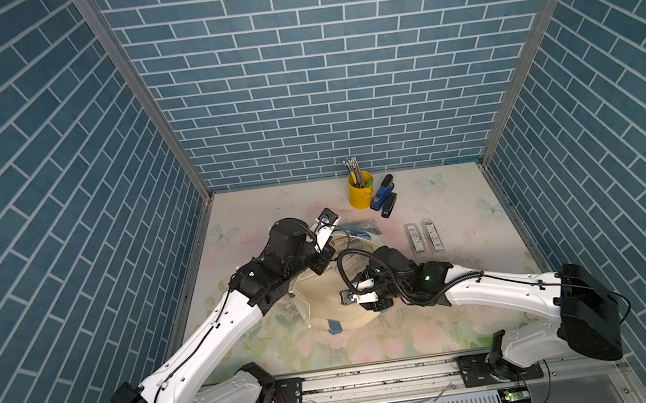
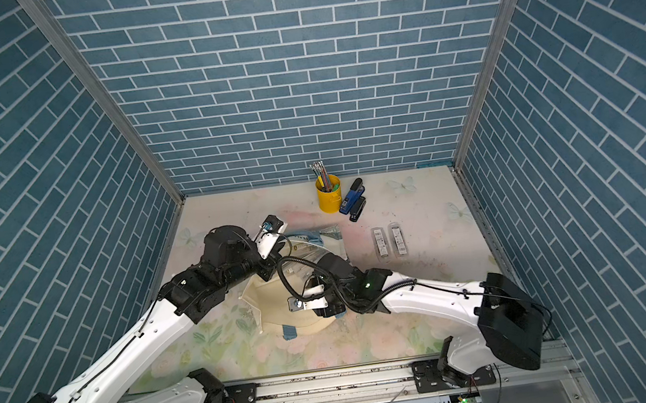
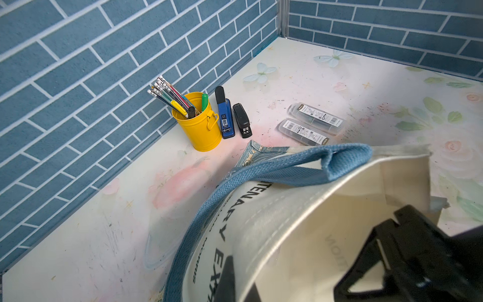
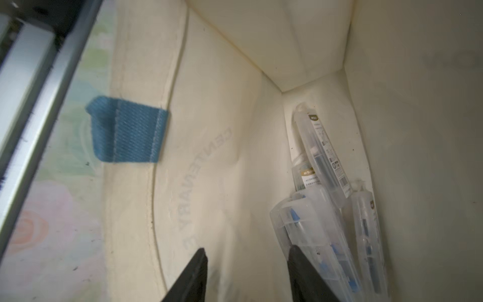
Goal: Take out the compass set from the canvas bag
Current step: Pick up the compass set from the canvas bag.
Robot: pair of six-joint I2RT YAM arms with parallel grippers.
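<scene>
On the surface [image 1: 473, 309], the canvas bag [image 1: 326, 306] is clamped at its 10 o'clock rim by the left claw [image 1: 321, 269], and the spread right claw [image 4: 247, 249] must next be closed on a compass set [image 4: 321, 157].

canvas bag [image 1: 324, 294]: cream, mouth open, mid-table | compass sets [image 4: 322, 154]: clear cases, piled in inside corner

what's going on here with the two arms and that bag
The left gripper is shut on the rim of the canvas bag, apparently holding its mouth open. The right gripper is inside the bag with its jaws apart, beside several clear compass set cases piled in a corner; it grips none yet. Outside, two more cases already lie on the table, near the yellow pencil cup and staplers.
</scene>
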